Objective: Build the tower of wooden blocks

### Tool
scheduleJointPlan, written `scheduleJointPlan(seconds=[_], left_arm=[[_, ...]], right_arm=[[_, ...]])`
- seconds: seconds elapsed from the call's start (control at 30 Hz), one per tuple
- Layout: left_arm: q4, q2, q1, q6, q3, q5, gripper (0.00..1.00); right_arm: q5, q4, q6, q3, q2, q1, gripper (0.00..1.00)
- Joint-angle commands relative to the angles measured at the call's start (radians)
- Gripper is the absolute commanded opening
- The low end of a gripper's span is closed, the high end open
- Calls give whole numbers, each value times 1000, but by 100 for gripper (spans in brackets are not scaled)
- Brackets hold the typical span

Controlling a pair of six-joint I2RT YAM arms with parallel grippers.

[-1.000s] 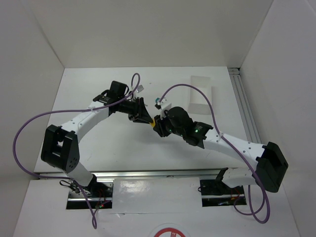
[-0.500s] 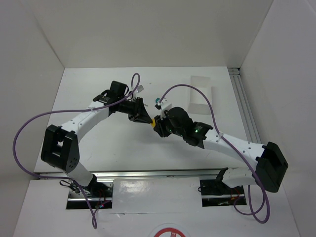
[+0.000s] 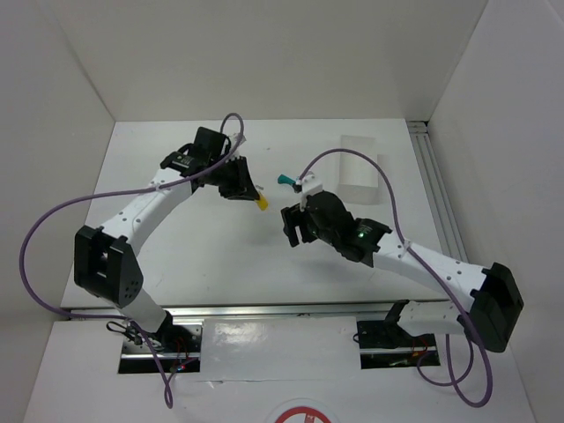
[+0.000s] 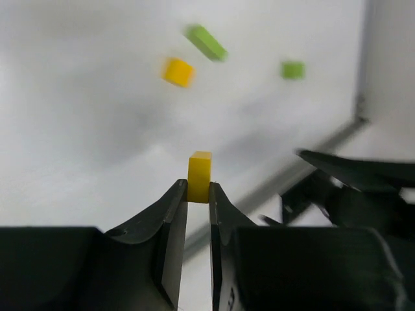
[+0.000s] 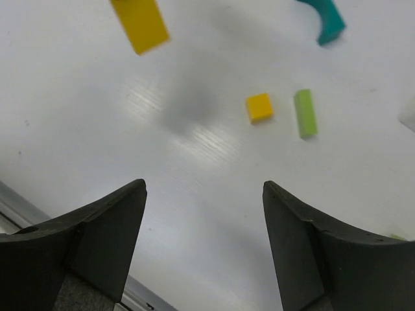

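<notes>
Block [image 4: 199, 176], yellow, tight in left jaws; right jaws apart; blurred green shape [image 4: 293, 69] perhaps another block.

The right arm's black fingers [image 5: 97, 240] stand spread wide apart above a white table [image 5: 194, 149]. A small yellow cube [image 5: 259, 107] lies on it. Just right of the cube lies a lime-green post [image 5: 305, 113]. Far to the cube's upper left is a longer yellow block [image 5: 139, 23], possibly raised off the table. To the cube's upper right is a teal arch [image 5: 324, 19], cut off by the frame.
</notes>
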Motion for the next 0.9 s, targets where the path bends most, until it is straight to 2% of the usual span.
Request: scheduleJointPlan(seconds=[0.0,0.03,0.2,0.3,0.67,0.87], left_arm=[[-74,-8,-19,6,48,-376,0],[-74,-8,-28,-3,48,-480,0],[53,39,-118,-32,0,-724,0],[137,89,-157,-52,-18,-801,0],[292,254,-247,-78,-55,-967,0],[292,305,-247,-89,-55,-967,0]], right_arm=[[119,-118,67,4,-92,-45,80],[128,-167,94,4,-101,-59,80],[201,-244,171,15,-148,-157,80],[183,-264,193,15,-173,-218,80],[151,-286,203,6,-215,-263,80],[140,-286,203,15,-215,-272,80]])
